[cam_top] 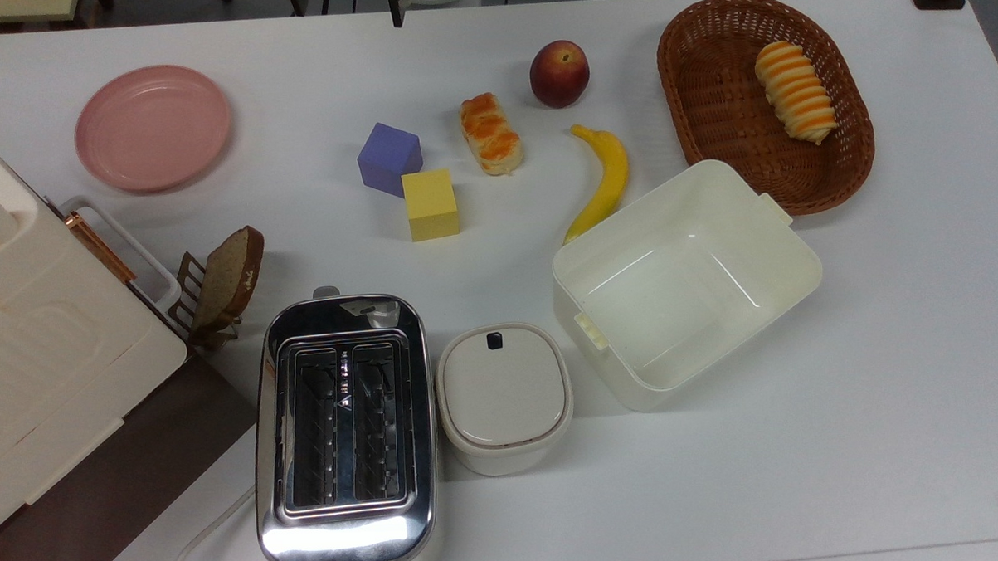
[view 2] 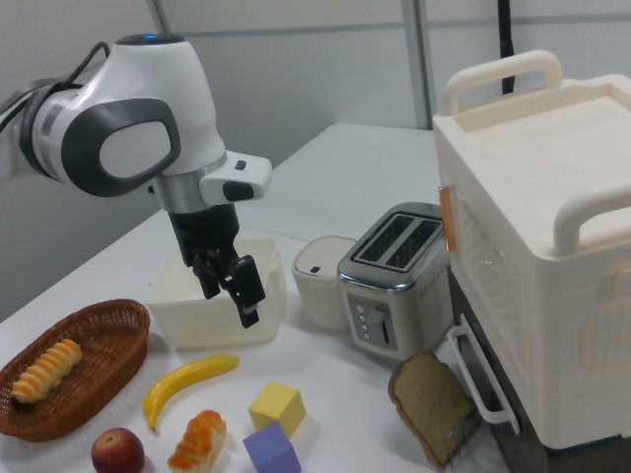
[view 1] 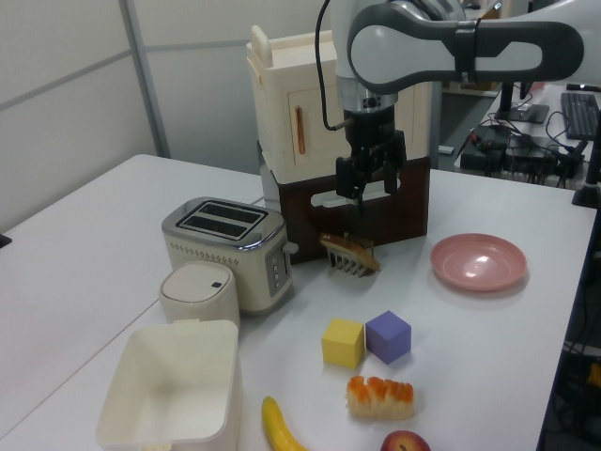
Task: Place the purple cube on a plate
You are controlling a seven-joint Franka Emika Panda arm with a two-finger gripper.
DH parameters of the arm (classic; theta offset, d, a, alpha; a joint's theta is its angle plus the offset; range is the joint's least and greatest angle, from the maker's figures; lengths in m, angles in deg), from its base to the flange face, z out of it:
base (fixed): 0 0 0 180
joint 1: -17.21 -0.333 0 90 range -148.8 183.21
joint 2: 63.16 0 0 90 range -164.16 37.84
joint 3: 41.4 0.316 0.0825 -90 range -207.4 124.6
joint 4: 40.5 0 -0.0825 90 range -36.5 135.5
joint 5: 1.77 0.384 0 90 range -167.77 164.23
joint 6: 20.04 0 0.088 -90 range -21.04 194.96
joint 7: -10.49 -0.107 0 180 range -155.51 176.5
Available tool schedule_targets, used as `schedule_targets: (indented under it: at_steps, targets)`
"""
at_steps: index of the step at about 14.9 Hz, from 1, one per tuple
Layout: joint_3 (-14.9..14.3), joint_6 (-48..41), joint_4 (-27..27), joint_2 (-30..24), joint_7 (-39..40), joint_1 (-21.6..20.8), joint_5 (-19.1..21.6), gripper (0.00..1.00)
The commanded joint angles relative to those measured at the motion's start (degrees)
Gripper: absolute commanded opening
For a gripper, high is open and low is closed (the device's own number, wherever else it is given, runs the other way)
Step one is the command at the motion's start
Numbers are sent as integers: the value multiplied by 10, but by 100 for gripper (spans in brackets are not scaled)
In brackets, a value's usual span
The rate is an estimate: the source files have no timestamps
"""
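We saw the arm hang its tool (view 2: 229,291) high above the bench (cam_top: 803,436), fingers parted, holding nothing. One purple cube (cam_top: 388,158) sat touching one yellow cube (cam_top: 431,204), well apart from the one plate (cam_top: 153,126).

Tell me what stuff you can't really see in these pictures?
- Purple cube: the right view's bottom edge cuts off its lower part.
- Peach: cut by the left view's bottom edge.
- Toaster slots: too dark in the left view to tell what is inside.
- Lidded white pot: its lid hides the contents.
- Bread slice: mostly hidden by its rack in the left view.
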State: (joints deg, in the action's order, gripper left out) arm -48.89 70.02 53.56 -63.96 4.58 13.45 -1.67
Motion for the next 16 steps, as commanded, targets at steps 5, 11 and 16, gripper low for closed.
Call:
schedule_targets:
  at_steps: [5, 11, 16]
  targets:
    - [2, 5, 13, -14, -5, 1, 2, 100]
    - [2, 4, 13, -15, -5, 2, 1, 100]
    - [2, 3, 15, -12, -5, -2, -4, 100]
